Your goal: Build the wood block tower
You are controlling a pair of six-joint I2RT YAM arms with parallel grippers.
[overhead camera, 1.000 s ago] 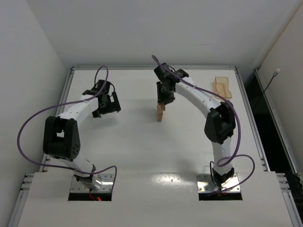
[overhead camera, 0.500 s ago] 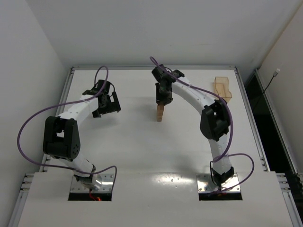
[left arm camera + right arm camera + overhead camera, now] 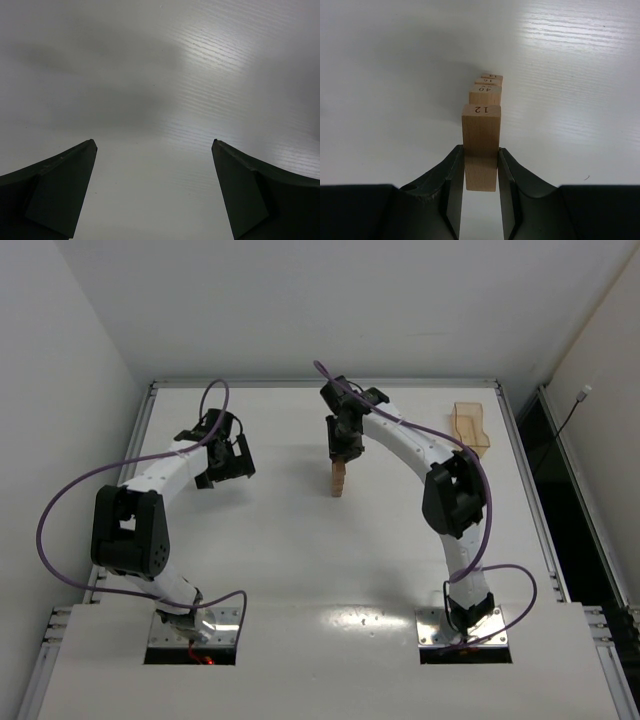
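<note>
Right pincer (image 3: 480,150) clamps block 12 (image 3: 481,135) directly over the wood block tower (image 3: 340,481); left pincer (image 3: 154,145) gapes wide, well left of the tower. Placing step: next, lower squarely, then release gently.

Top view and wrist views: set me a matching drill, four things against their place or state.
Things:
1. left gripper
2. right gripper
3. tower
4. tray

Places or states:
A. at the far right corner of the table
B. open, nothing between its fingers
C. shut on the block marked 12
D. standing mid-table, right under the right gripper

Pairs: 1-B, 2-C, 3-D, 4-A
</note>
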